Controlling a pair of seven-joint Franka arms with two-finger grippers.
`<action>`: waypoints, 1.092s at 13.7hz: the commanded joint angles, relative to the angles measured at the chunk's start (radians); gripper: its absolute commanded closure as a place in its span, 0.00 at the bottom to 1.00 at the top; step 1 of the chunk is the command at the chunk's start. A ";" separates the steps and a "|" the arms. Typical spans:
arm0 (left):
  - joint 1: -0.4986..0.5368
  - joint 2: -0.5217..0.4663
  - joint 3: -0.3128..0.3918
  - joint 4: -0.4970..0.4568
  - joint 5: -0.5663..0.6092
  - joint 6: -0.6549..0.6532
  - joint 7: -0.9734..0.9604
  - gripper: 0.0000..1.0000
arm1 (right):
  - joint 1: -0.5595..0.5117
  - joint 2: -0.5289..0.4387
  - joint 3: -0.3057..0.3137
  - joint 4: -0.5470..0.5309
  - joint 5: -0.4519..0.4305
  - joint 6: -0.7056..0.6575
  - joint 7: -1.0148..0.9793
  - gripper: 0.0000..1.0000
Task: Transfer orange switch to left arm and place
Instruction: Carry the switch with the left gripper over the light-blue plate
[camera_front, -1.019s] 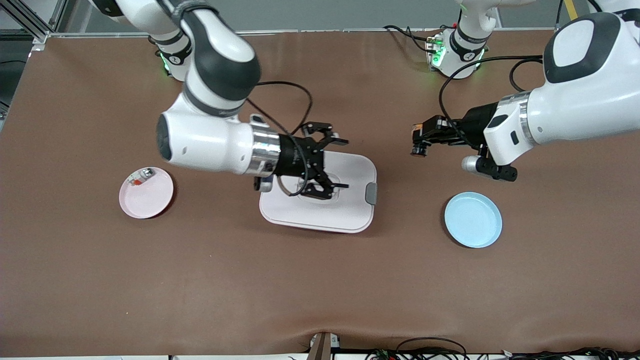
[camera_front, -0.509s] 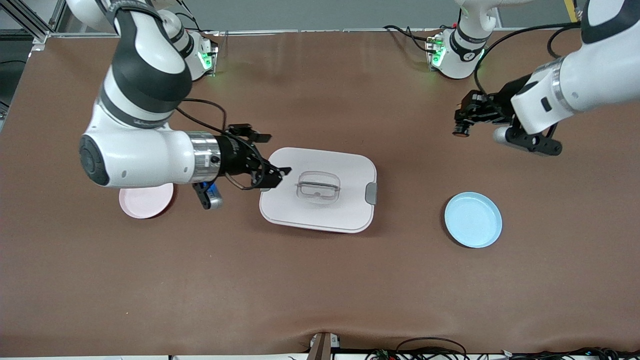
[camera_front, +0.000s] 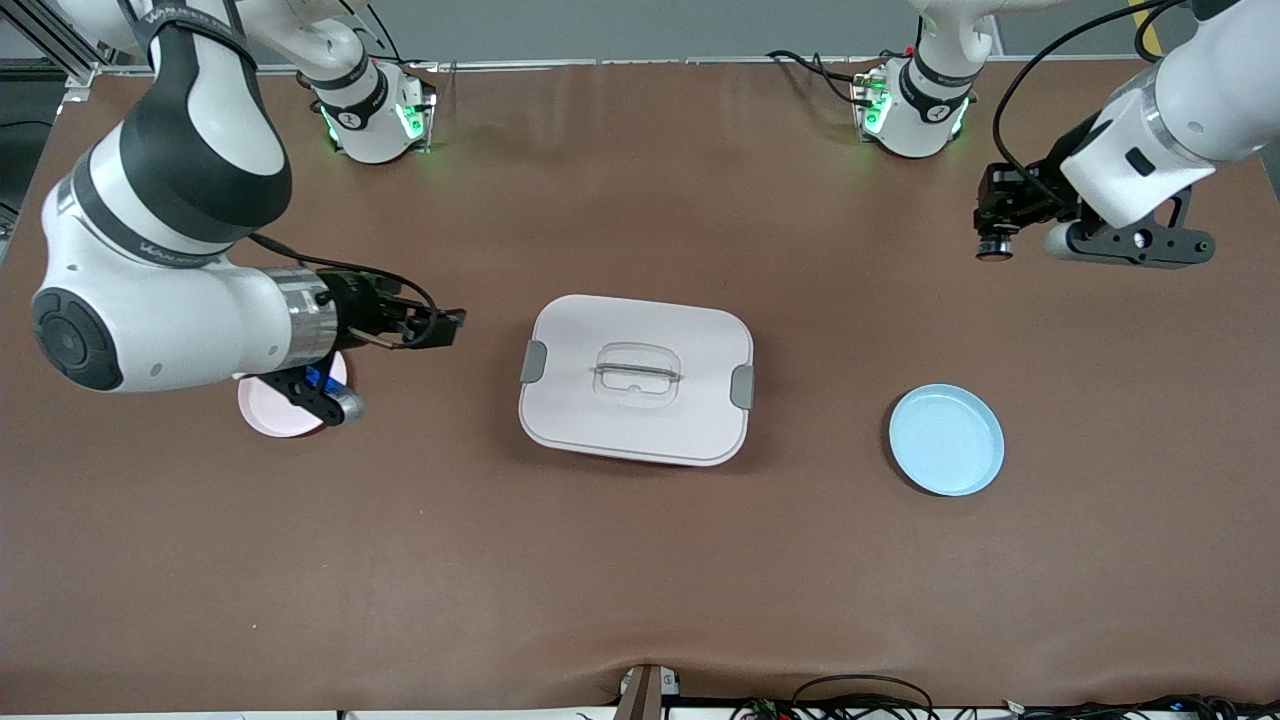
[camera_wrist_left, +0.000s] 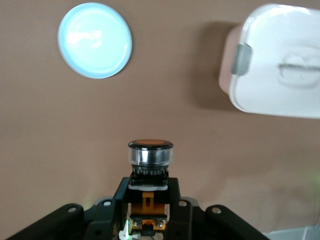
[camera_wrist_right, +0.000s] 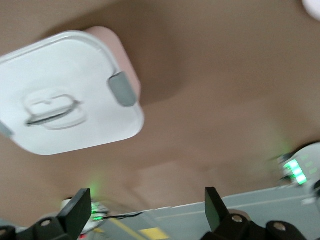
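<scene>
Two white arms with black joint bands

Each arm (camera_front: 160, 310) has glossy white shells, a silver wrist ring, looping black cables and a black claw (camera_front: 445, 328); green lights glow on both bases (camera_front: 372, 120), and a wrist camera hangs beside each claw.

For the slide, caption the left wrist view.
Left gripper holding the orange switch above bare table, blue plate and box ahead.

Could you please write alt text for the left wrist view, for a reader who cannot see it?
The left gripper holds a small black-bodied push-button switch with an orange round cap above the bare brown table. Farther off on the table lie a round pale blue plate and one end of a large white plastic box with a grey side latch.
</scene>
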 joint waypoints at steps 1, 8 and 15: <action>0.024 -0.001 -0.009 -0.004 0.100 -0.008 -0.075 1.00 | -0.018 -0.032 0.015 -0.004 -0.158 -0.055 -0.261 0.00; 0.035 0.075 0.003 0.016 0.132 0.103 -0.677 1.00 | -0.051 -0.061 0.007 -0.004 -0.404 -0.104 -0.582 0.00; 0.085 0.104 0.003 -0.214 0.134 0.475 -1.066 1.00 | -0.148 -0.076 0.005 -0.005 -0.447 -0.225 -0.582 0.00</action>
